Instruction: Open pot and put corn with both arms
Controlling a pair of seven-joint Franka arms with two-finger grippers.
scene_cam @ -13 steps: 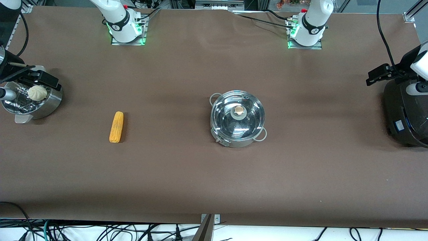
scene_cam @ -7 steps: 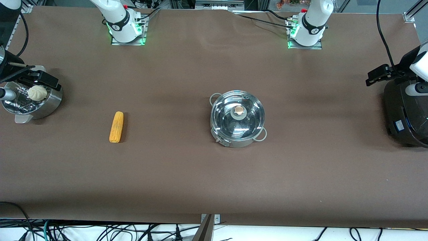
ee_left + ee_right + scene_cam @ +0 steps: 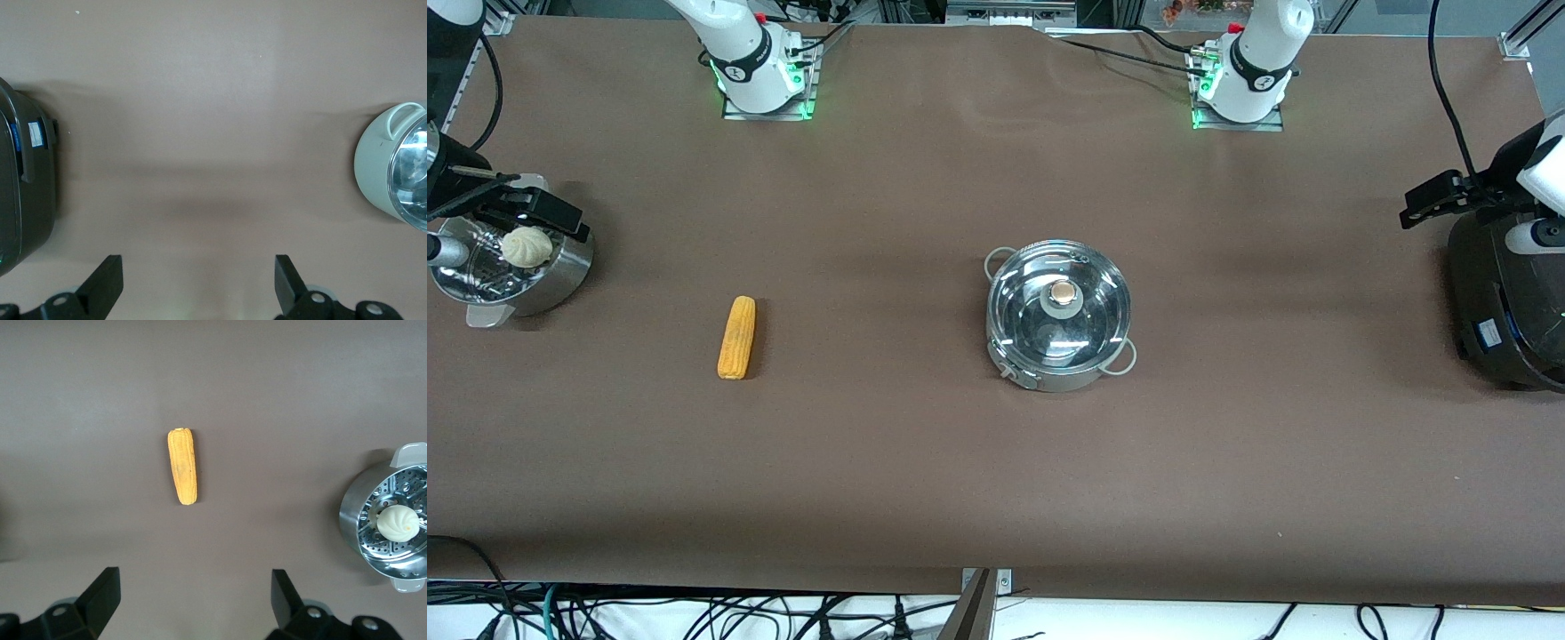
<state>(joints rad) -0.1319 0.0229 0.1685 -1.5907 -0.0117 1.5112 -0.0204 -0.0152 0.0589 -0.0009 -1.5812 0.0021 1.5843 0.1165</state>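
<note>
The steel pot (image 3: 1059, 316) stands mid-table with its glass lid and tan knob (image 3: 1062, 291) on; it also shows in the left wrist view (image 3: 393, 167). The corn (image 3: 736, 337) lies flat on the table toward the right arm's end and shows in the right wrist view (image 3: 183, 465). My left gripper (image 3: 198, 280) is open and empty, held high over the table beside the black cooker (image 3: 1507, 302). My right gripper (image 3: 193, 597) is open and empty, held high by the steamer basket (image 3: 560, 276). Both arms wait at the table's ends.
The steamer basket (image 3: 357, 513) holds a white bun (image 3: 398, 523) at the right arm's end. The black cooker (image 3: 23, 180) stands at the left arm's end. Brown table cover (image 3: 996, 462) spreads around pot and corn.
</note>
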